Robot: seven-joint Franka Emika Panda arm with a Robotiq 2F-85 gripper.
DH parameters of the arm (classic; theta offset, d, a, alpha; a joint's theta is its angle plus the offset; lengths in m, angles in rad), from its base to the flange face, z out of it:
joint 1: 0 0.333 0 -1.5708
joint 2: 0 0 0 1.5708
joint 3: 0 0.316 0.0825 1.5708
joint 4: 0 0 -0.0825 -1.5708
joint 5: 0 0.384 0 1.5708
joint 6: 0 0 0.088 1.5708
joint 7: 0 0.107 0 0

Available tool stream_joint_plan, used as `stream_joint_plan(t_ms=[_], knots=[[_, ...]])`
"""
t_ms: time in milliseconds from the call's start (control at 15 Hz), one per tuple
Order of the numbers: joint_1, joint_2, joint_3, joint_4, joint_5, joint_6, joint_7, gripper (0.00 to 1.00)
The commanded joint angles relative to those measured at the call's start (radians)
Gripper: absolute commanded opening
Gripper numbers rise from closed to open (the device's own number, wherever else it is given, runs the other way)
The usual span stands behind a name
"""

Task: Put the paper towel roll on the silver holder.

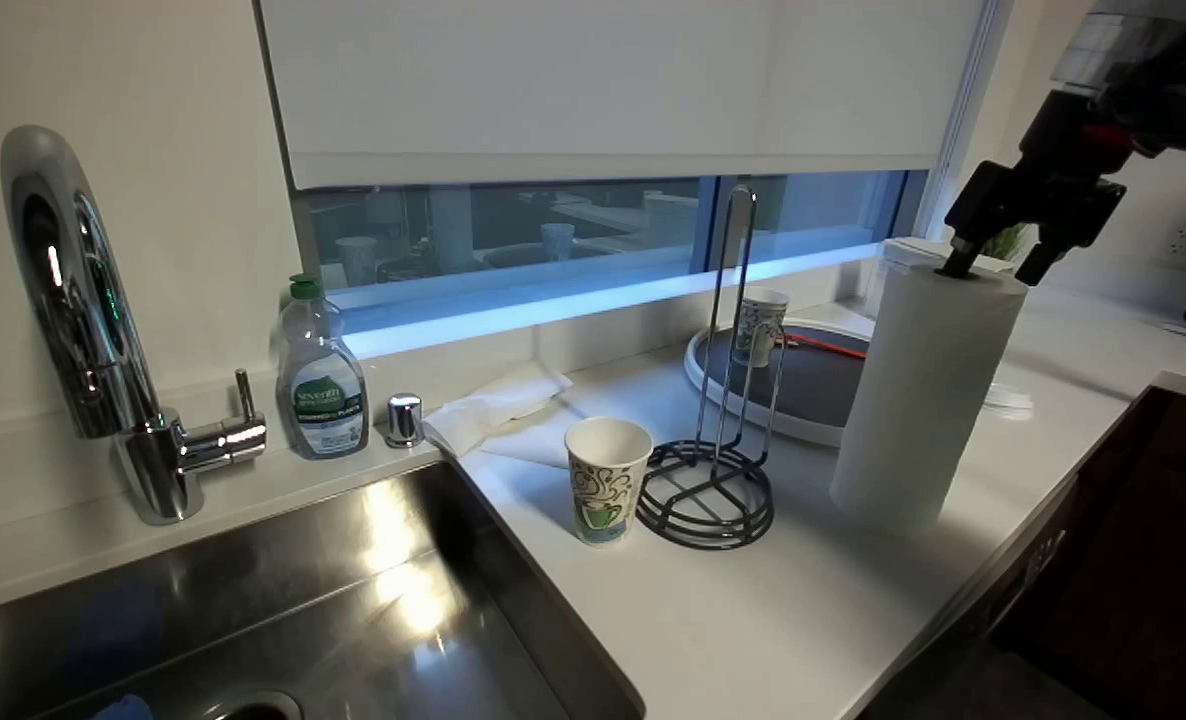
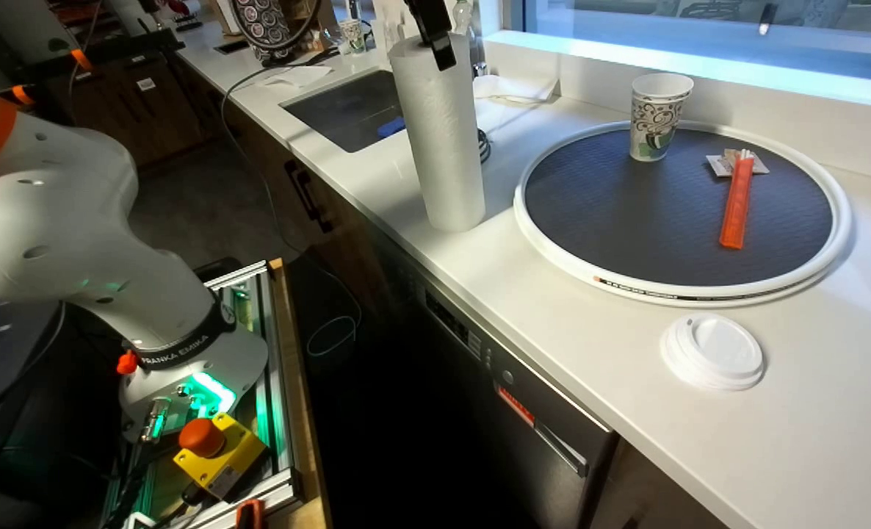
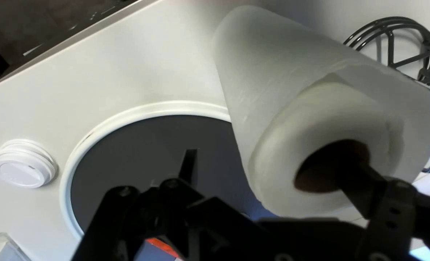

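Paper towel roll (image 1: 918,410) is stood on the white counter (image 1: 753,640), apart from the silver holder (image 1: 715,470). Holder is set between roll and a patterned paper cup (image 1: 605,490), the cup placed just beside the ringed wire base. Gripper (image 1: 993,275) is positioned at the roll's top, jaws spread wide: one finger (image 3: 363,186) is inserted in the brown core (image 3: 311,177), the other is located outside the roll, with a gap to the paper seen in the wrist view. Roll wall is straddled, nothing clamped; whether the core is touched by the inner finger can't be told. Round gray tray (image 2: 604,220) with white rim is placed near the roll, shown in both exterior views; a paper cup (image 2: 656,121) and a red-orange chopstick sleeve (image 2: 736,202) are set on it. White cup lid is set on the counter just outside the rim. Stainless sink (image 1: 253,560) is mounted on the cup's far side from the holder, backed by chrome faucet (image 1: 103,310) and green-capped dish soap bottle (image 1: 321,400).
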Motion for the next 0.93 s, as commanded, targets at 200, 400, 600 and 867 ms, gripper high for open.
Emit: stream_joint_plan(t_ms=[200,400,600,867], knots=[[0.002,0.022,0.009,-0.022,0.01,0.035,-0.003,0.47],[0.005,0.029,0.015,-0.013,0.009,0.026,0.0,0.25],[0.004,0.026,0.022,0.015,0.003,0.003,0.005,0.03],[0.005,0.015,0.042,0.079,-0.012,-0.025,0.015,0.02]])
